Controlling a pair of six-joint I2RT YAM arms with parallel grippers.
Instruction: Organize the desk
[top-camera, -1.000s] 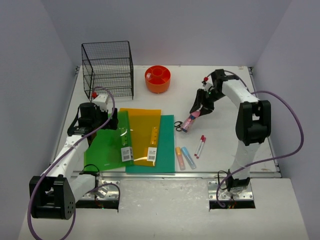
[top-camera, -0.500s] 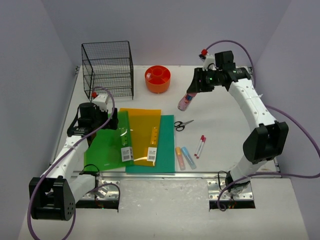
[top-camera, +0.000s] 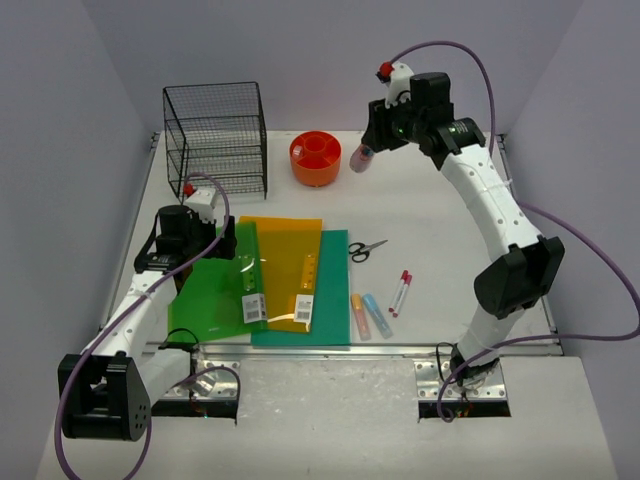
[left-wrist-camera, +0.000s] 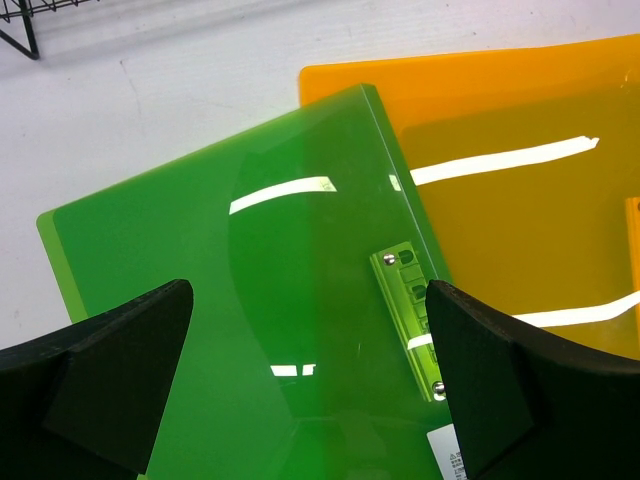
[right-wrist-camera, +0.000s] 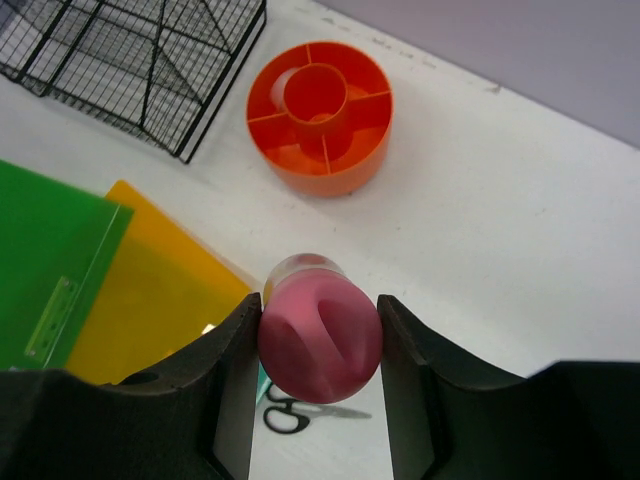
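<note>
The white bench (top-camera: 440, 220) spreads out on all sides of a round orange caddy (top-camera: 315, 158), which stands on it. The right pincer (right-wrist-camera: 318, 310), held above the bench just right of the caddy, is clamped on a pink-ended tube (right-wrist-camera: 320, 345). The left pincer (left-wrist-camera: 305, 320), its jaws apart, hangs over a green folder (left-wrist-camera: 250, 300) in front and to the left of the caddy. This folder overlaps an orange folder (left-wrist-camera: 520, 200). Scissors (top-camera: 367, 248) lie in front of the caddy.

White desk (top-camera: 450, 215) carries a black wire rack (top-camera: 215, 135) and a round orange tray (top-camera: 315, 158) at the far side. Nearer the front lie an overlapping green folder (top-camera: 210, 295), orange folder (top-camera: 285, 262) and teal folder (top-camera: 335, 300). To their right lie scissors (top-camera: 367, 248), two highlighters (top-camera: 358, 316) and two pens (top-camera: 400, 293).
</note>
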